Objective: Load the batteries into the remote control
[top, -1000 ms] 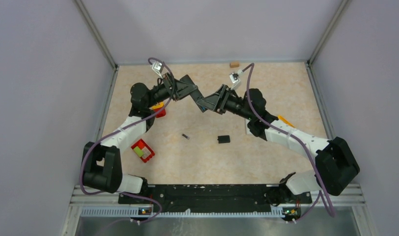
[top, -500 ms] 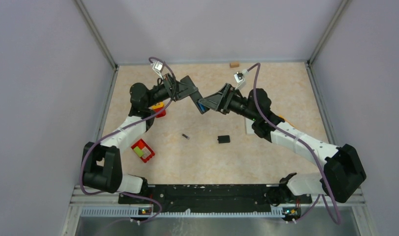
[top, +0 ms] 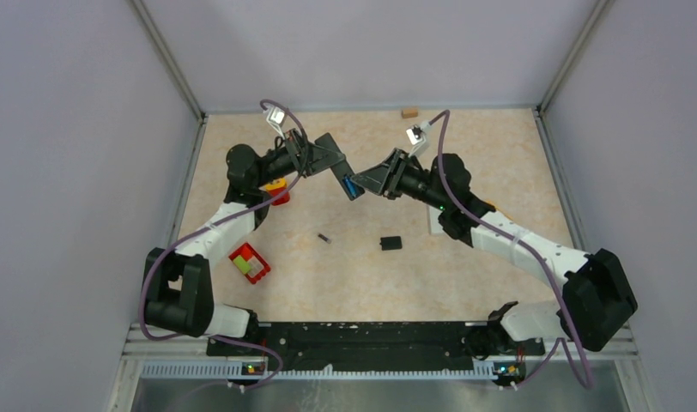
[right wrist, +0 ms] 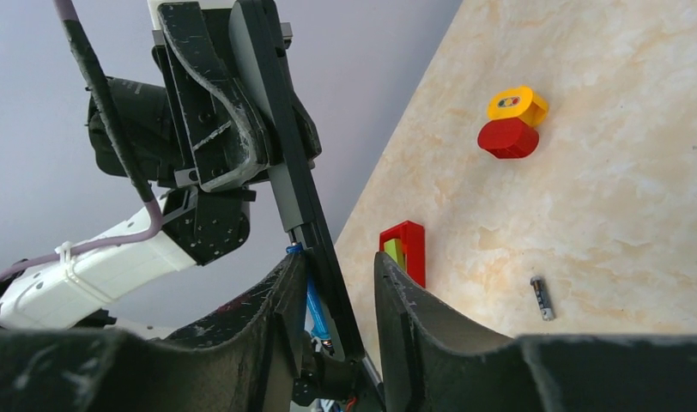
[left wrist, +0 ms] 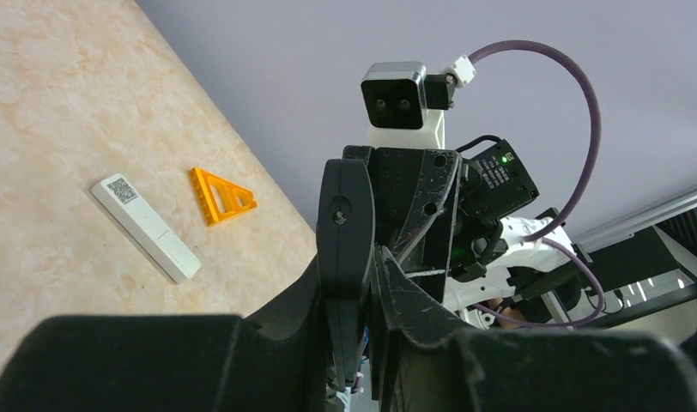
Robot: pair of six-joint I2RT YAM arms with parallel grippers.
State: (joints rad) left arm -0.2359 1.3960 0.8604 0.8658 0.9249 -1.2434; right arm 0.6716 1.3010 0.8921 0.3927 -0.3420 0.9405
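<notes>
Left gripper [top: 328, 159] clamps black remote [right wrist: 285, 154] aloft; rt wrist cam shows blue battery [right wrist: 314, 307] beside it between rt gripper's [right wrist: 338, 259] narrowly parted fingers, grip unclear; left cam doesn't.

Def a robotics lab test cell imo, not a home. Plain lavender walls [top: 79, 154] boxed in w/ alu frame posts [top: 166, 58], beige tabletop [top: 371, 283], two arms [top: 208, 236] bolted to a black rail [top: 371, 339] at the table's near edge, purple cables [left wrist: 592, 116] looping around, cam [left wrist: 396, 94] on the wrist.
</notes>
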